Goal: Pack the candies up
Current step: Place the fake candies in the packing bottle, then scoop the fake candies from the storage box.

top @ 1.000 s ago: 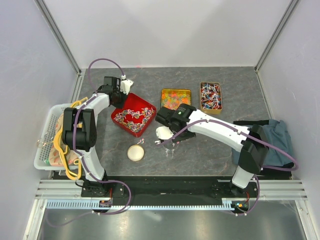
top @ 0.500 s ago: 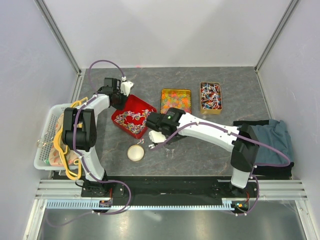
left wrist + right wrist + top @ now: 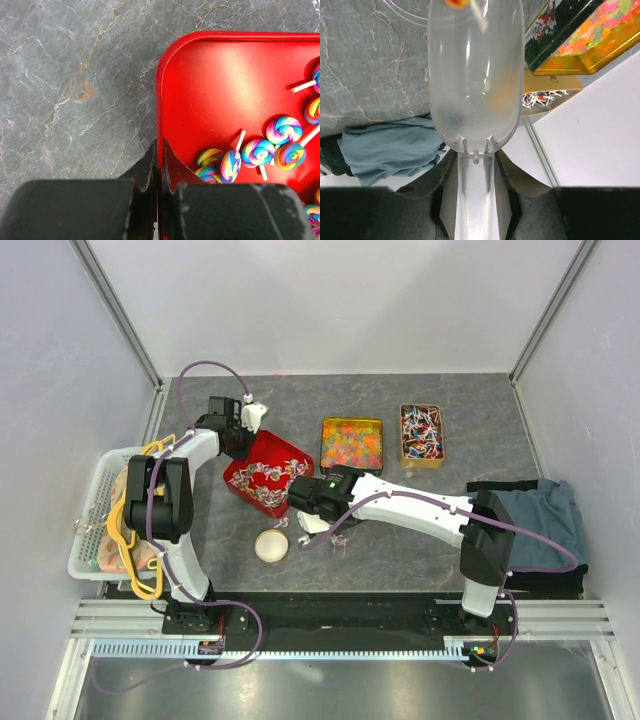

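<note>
Rainbow-swirl lollipop candies [image 3: 257, 150] mostly unpacked in red plastic tray [image 3: 200, 75] | left gripper [image 3: 160, 165] clamps its rim | right gripper [image 3: 475, 170] grips clear plastic scoop [image 3: 475, 75] | progress: early

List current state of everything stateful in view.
left end effector, shut on red tray rim
right end effector, shut on clear scoop handle
red tray, open, holds swirl lollipops
clear scoop, nearly empty
gummy tin, open, filled
wrapped-candy tin, open, filled
round cup, upright, fill unclear
blue cloth, crumpled

White arms [image 3: 420, 508], black joints — purple cables [image 3: 205, 362], black fingers [image 3: 172, 172].
</note>
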